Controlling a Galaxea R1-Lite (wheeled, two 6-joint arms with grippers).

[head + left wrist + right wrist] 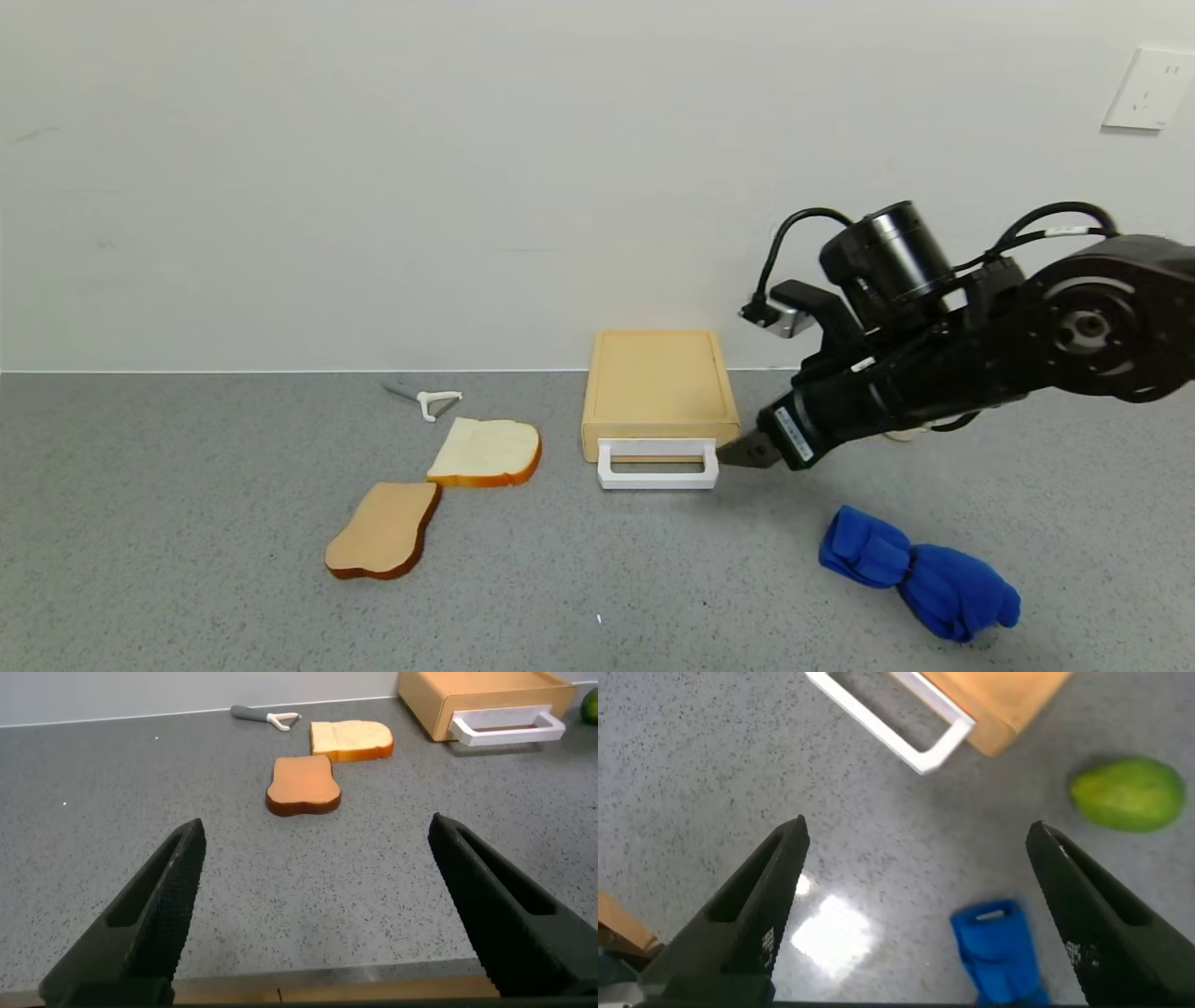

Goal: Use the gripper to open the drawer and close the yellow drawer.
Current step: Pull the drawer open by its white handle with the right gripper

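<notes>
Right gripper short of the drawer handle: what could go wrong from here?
1. The right gripper is above and short of the white handle, jaws open, not around the bar; closing now would likely miss it.
2. The drawer is a small loose box, so a pull might drag all of it.
3. The blue cloth lies close, in the arm's likely pull-back path.

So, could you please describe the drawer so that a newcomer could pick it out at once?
Start at the white wall and find where it meets the grey counter. The drawer sits there, right of two bread slices. It is the only box, pale yellow-tan, with a white loop handle in front.
</notes>
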